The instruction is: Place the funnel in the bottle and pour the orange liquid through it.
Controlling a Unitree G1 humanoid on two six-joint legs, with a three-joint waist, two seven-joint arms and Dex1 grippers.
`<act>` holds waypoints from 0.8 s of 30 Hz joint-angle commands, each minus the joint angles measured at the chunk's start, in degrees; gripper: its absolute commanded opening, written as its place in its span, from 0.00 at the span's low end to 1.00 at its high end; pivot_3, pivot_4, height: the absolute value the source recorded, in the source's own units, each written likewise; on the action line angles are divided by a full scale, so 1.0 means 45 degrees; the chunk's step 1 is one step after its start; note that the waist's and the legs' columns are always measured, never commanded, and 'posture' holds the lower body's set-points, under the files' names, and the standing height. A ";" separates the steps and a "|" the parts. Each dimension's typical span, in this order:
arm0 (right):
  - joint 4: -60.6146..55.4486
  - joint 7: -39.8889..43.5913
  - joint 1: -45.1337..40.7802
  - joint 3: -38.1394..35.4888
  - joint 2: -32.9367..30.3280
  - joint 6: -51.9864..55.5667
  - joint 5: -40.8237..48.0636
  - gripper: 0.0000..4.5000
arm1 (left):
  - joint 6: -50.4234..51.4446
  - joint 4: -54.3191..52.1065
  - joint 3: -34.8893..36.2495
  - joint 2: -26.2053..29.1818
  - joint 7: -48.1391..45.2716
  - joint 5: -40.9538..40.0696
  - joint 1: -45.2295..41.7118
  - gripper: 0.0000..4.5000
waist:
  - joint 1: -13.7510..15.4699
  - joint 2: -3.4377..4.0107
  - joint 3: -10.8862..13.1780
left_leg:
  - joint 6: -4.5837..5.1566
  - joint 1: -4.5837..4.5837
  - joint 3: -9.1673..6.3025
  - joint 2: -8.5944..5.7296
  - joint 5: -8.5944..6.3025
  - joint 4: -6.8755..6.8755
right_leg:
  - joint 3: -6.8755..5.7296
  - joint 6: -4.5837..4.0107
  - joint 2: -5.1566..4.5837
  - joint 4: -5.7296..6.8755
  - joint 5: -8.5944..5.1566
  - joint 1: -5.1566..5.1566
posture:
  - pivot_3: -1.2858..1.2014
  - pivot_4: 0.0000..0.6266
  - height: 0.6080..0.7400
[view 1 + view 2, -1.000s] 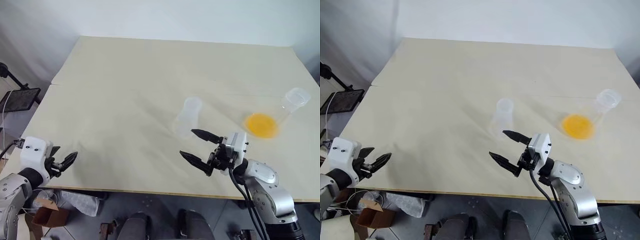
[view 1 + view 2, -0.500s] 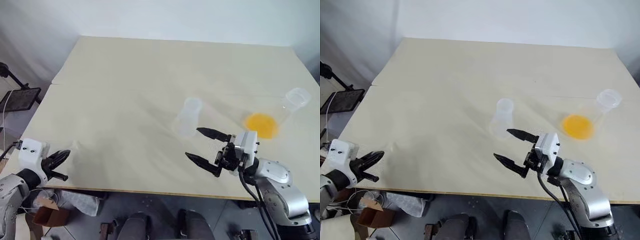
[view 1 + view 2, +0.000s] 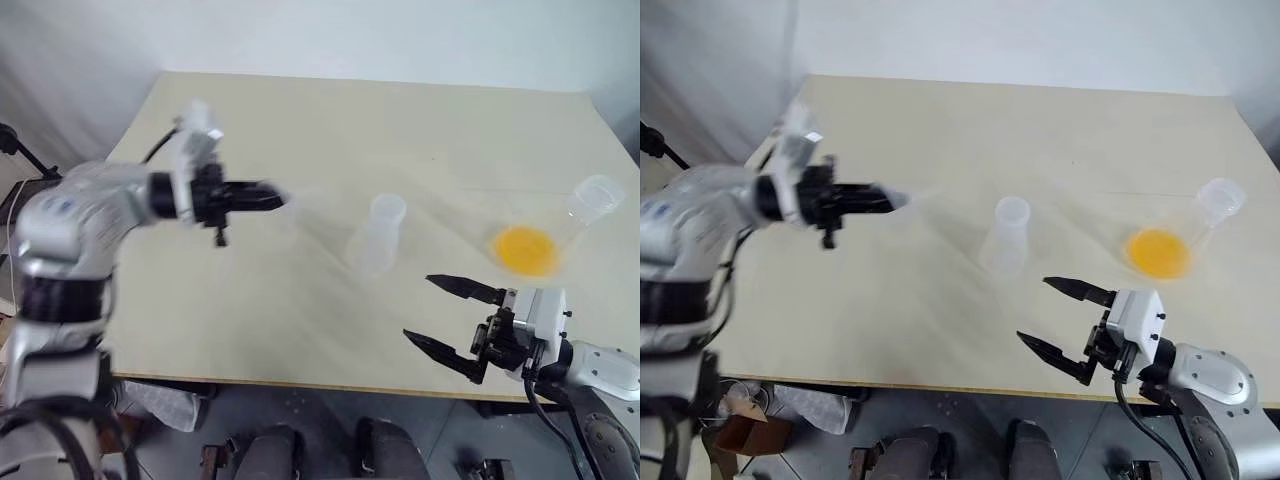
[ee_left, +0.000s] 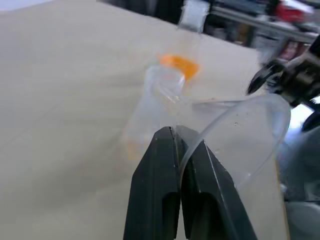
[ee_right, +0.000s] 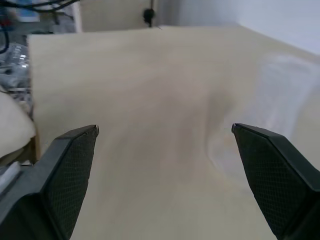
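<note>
Pinched by the left claw (image 4: 176,131), the funnel (image 4: 235,135) looks glass-clear.

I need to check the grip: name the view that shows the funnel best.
The left wrist view: the funnel is large and close there, its rim pinched between the shut left gripper fingers. The eye views show only a faint clear blur at that gripper's tips.

Left claw (image 3: 272,197) pinched (raised, level); right claw (image 3: 447,313) agape.
</note>
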 commanded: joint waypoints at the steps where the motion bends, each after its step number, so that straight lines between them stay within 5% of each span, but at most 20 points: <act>1: -0.0302 -0.0483 0.0397 -0.0640 0.0253 -0.0269 -0.0004 1.00 | -0.0574 0.2015 -0.1328 -0.0608 -0.1338 0.1206 -0.2053 0.01 | -0.0046 -0.0001 0.0001 | 0.0001 0.0001 0.0023 0.0001 0.0000 -0.0002 | 0.0008 0.0008 0.0000 -0.0006 -0.0005 -0.0001 | 0.52 0.24 1.00; 11: -0.1290 -0.1471 0.1590 -0.0546 0.1083 -0.0507 -0.0381 1.00 | -0.0561 0.5793 -0.3632 -0.2066 -0.3670 0.3636 -0.5066 0.01 | -0.0002 0.0004 0.0005 | -0.0001 0.0003 0.0052 0.0039 0.0002 -0.0006 | 0.0027 0.0010 0.0026 -0.0029 -0.0009 -0.0010 | 0.52 0.24 1.00; 24: -0.1446 -0.2032 0.1257 0.0064 0.1377 -0.0553 -0.0750 1.00 | -0.1770 0.9665 -0.3181 -0.4108 -0.3401 0.5221 -0.6680 0.01 | 0.0021 -0.0003 0.0009 | 0.0005 -0.0015 0.0030 0.0030 0.0006 0.0006 | 0.0021 0.0015 0.0018 -0.0063 -0.0006 0.0001 | 0.52 0.24 1.00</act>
